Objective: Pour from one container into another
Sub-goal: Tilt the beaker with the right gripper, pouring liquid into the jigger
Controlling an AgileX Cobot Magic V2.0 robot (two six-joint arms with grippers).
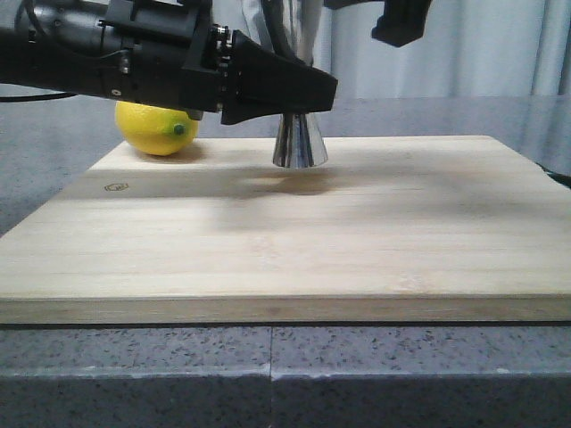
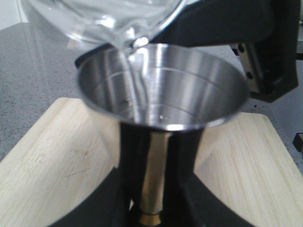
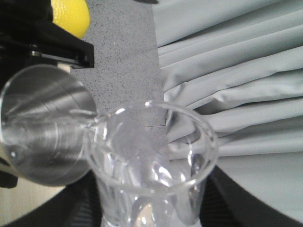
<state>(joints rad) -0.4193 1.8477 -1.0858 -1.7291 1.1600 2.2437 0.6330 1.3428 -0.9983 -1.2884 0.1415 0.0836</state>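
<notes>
From the front, the near edge of the wooden board (image 1: 285, 308) lies closest, with a wide bare stretch of it open ahead and to my right. Farther back, my left gripper (image 1: 308, 89) reaches in from the left, its dark jaws closed around the narrow waist of the steel jigger (image 1: 299, 143), whose flared base hangs a little above the board toward the far edge. In my left wrist view the jigger's open upper cup sits just beneath the tilted glass beaker (image 2: 118, 21), and a thin clear stream runs from the beaker's lip down the inner wall. My right gripper (image 3: 147, 220) holds the beaker at its base, though exactly how far those jaws are parted I cannot tell. Behind my left arm a lemon (image 1: 156, 127) rests at the board's far left corner, and the grey curtain (image 3: 236, 71) hangs beyond.
</notes>
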